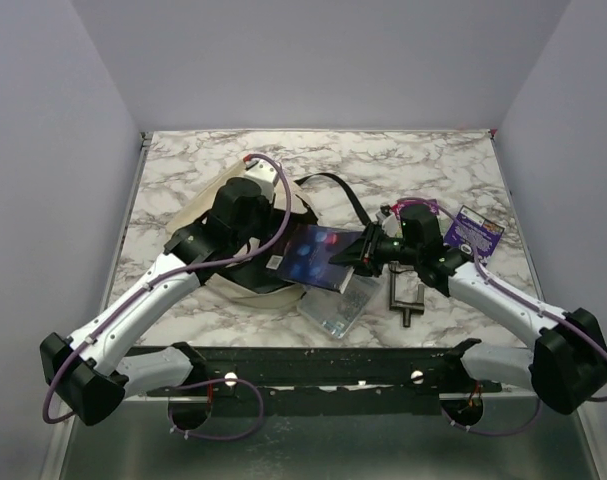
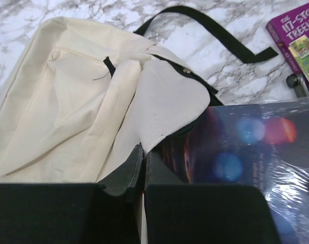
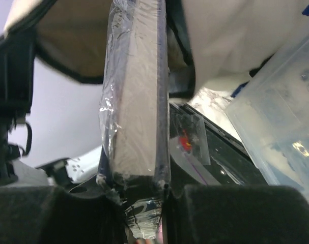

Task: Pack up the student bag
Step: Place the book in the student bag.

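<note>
Pinching limp, light student bag (image 2: 62, 107) by flap edge; left gripper (image 2: 143, 155) closed on it. Right gripper (image 3: 136, 195) clamps slick shrink-wrapped book (image 3: 136, 101).

White arms (image 1: 143, 295), black joints (purple cables (image 1: 266, 162))

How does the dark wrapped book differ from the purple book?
The dark book is blue-black under shiny wrap; the purple book shows a bright printed cover. The right gripper holds the dark book at the mouth of the student bag; the purple book lies free on the table. Both are books.
</note>
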{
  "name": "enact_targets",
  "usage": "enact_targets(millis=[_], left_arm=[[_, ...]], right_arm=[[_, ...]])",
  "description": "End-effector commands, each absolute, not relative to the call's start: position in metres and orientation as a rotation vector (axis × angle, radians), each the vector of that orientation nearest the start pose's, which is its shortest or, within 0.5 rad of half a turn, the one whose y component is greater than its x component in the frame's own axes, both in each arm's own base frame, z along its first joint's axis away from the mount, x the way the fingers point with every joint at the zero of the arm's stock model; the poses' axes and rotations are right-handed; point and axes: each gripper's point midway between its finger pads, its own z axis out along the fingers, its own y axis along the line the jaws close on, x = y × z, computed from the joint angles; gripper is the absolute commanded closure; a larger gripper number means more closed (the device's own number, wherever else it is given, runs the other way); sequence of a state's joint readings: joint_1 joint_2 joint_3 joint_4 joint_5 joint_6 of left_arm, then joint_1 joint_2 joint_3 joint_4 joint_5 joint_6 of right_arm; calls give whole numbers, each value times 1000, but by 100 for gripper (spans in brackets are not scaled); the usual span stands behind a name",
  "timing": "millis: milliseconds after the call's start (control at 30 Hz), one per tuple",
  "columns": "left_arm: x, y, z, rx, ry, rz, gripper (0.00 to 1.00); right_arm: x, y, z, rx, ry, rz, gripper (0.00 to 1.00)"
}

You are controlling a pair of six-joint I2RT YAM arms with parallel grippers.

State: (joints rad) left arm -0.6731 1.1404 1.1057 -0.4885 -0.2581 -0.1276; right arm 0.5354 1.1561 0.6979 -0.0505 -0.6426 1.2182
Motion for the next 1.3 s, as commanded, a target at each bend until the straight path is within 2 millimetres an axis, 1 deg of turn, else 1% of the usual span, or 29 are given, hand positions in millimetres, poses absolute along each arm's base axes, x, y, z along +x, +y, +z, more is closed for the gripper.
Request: enact_targets(millis=[0, 67, 133, 167, 200, 233, 333, 367, 400, 467, 500, 533, 567, 600, 633, 700, 733, 767, 833, 900, 967, 1000, 1033, 1067, 1100, 1167, 1200, 1233, 1267], left_arm=[[302, -184, 327, 292, 1813, -309, 100], [298, -186, 338, 303, 1763, -340, 100], [293, -194, 347, 343, 1711, -395, 100], [291, -197, 349, 366, 1692, -420, 100], [287, -203, 350, 390, 1683, -450, 100], [285, -206, 350, 403, 1676, -473, 100], [282, -212, 344, 433, 1678, -507, 100], [281, -213, 342, 437, 1676, -511, 100], [281, -214, 338, 440, 1680, -512, 100], [280, -216, 336, 460, 1669, -520, 100], [280, -217, 336, 468, 1660, -524, 100], [280, -217, 334, 471, 1655, -523, 100], [281, -217, 333, 471, 1651, -516, 100], [282, -216, 333, 470, 1651, -506, 100], [282, -215, 332, 473, 1649, -499, 100], [284, -212, 329, 474, 1645, -476, 100], [285, -211, 327, 471, 1646, -464, 100], [285, -210, 325, 471, 1649, -457, 100], [285, -209, 323, 469, 1651, -457, 100], [283, -207, 322, 462, 1648, -460, 100], [282, -205, 321, 453, 1644, -458, 100], [282, -205, 320, 450, 1645, -456, 100], [282, -205, 319, 450, 1643, -458, 100], [282, -206, 319, 453, 1642, -463, 100], [281, -207, 318, 458, 1643, -469, 100], [281, -210, 318, 467, 1641, -481, 100], [285, -206, 318, 438, 1645, -460, 100], [289, -196, 320, 372, 1651, -420, 100], [292, -188, 322, 356, 1644, -389, 100]], right_arm=[[229, 312, 243, 365, 2213, 1879, 100], [237, 330, 241, 341, 2212, 1915, 100], [247, 347, 241, 327, 2185, 1925, 100], [255, 355, 237, 334, 2173, 1919, 100], [261, 362, 233, 328, 2158, 1921, 100], [268, 369, 233, 315, 2134, 1927, 100], [291, 392, 222, 286, 2044, 1918, 100], [298, 401, 217, 272, 2029, 1914, 100], [304, 414, 206, 264, 2039, 1919, 100], [310, 440, 200, 188, 1997, 1970, 100], [316, 450, 190, 193, 1999, 1953, 100], [322, 456, 182, 188, 1991, 1918, 97], [326, 457, 169, 198, 2014, 1877, 88], [327, 455, 158, 210, 2036, 1839, 72], [329, 449, 151, 233, 2049, 1795, 59], [329, 440, 142, 274, 2070, 1730, 39], [327, 438, 141, 268, 2084, 1718, 35], [325, 437, 135, 270, 2126, 1696, 34], [320, 431, 124, 311, 2189, 1650, 34], [311, 422, 121, 351, 2182, 1636, 33], [303, 416, 116, 375, 2204, 1613, 35], [301, 415, 117, 381, 2200, 1612, 38], [297, 416, 117, 389, 2193, 1619, 48], [296, 420, 119, 402, 2175, 1632, 61], [294, 426, 118, 419, 2169, 1636, 67], [308, 447, 138, 442, 2045, 1694, 91], [319, 458, 149, 465, 1967, 1721, 99], [332, 465, 154, 505, 1888, 1712, 100], [338, 470, 159, 508, 1840, 1716, 100]])
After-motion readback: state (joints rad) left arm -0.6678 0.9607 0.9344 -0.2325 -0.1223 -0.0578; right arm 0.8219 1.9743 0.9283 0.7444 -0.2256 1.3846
